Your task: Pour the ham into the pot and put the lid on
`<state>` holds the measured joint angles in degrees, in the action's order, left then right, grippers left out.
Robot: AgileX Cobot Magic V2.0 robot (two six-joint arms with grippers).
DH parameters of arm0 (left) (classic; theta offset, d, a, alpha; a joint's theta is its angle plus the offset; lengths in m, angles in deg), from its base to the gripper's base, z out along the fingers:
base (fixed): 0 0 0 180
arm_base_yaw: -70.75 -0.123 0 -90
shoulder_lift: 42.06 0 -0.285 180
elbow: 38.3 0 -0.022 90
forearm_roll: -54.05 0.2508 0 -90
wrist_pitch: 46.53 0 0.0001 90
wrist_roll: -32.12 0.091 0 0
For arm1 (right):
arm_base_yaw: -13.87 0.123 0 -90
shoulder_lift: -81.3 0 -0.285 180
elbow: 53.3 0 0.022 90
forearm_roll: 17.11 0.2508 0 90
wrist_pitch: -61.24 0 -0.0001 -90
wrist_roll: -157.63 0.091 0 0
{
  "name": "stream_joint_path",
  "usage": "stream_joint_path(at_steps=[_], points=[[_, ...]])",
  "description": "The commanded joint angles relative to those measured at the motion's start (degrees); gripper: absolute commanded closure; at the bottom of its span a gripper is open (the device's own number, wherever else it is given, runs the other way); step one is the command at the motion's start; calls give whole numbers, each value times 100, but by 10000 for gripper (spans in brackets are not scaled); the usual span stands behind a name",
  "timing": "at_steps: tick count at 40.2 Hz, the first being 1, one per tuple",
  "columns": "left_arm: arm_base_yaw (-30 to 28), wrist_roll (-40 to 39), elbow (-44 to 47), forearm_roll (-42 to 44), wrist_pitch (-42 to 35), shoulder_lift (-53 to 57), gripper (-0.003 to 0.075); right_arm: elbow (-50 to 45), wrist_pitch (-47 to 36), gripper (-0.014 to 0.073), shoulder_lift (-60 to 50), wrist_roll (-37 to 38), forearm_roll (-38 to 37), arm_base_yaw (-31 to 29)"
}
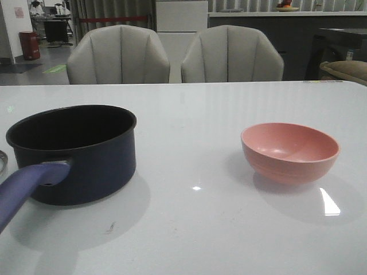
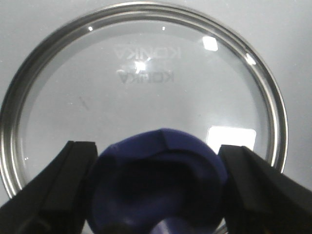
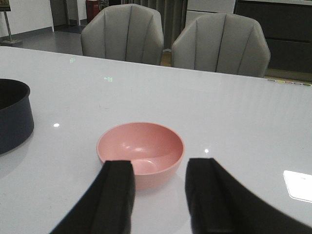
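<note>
Left gripper (image 2: 158, 195) jaws spread either side of lid (image 2: 141, 87) knob (contact unclear), lid flat on table (image 1: 195, 114), right gripper (image 3: 158, 195) open and empty back from pink bowl (image 3: 140, 152), pot (image 1: 74, 152) front-left, uncovered.

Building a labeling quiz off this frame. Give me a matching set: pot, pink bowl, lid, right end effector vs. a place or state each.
Column 1:
1. pot
2. pink bowl
3. lid
4. right end effector

Column 2:
A. open, its fingers either side of a rim in the wrist view
B. flat on the table, its blue knob between the left end effector's fingers
C. table's left side, uncovered, handle toward the camera
D. table's right side, no ham visible inside

Pairs: 1-C, 2-D, 3-B, 4-A
</note>
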<state>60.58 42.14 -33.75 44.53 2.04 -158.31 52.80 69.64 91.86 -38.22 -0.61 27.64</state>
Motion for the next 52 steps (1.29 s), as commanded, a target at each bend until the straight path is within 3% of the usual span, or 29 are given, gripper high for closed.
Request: stream_joint_path(at_steps=[1, 24, 30, 41, 52], points=[[29, -68, -149, -62, -37, 246, 384, 155, -422, 213, 61, -46, 0, -7], [160, -26, -1394, -330, 806, 982, 388, 155, -422, 213, 61, -46, 0, -7], [650, -19, -1647, -330, 1051, 1135, 388, 155, -428, 213, 61, -46, 0, -7], [2055, -19, -1760, -330, 1186, 1119, 388, 155, -428, 213, 61, -46, 0, -7], [2740, -296, -1760, -344, 970, 1119, 388, 155, -428, 213, 61, -46, 0, -7]])
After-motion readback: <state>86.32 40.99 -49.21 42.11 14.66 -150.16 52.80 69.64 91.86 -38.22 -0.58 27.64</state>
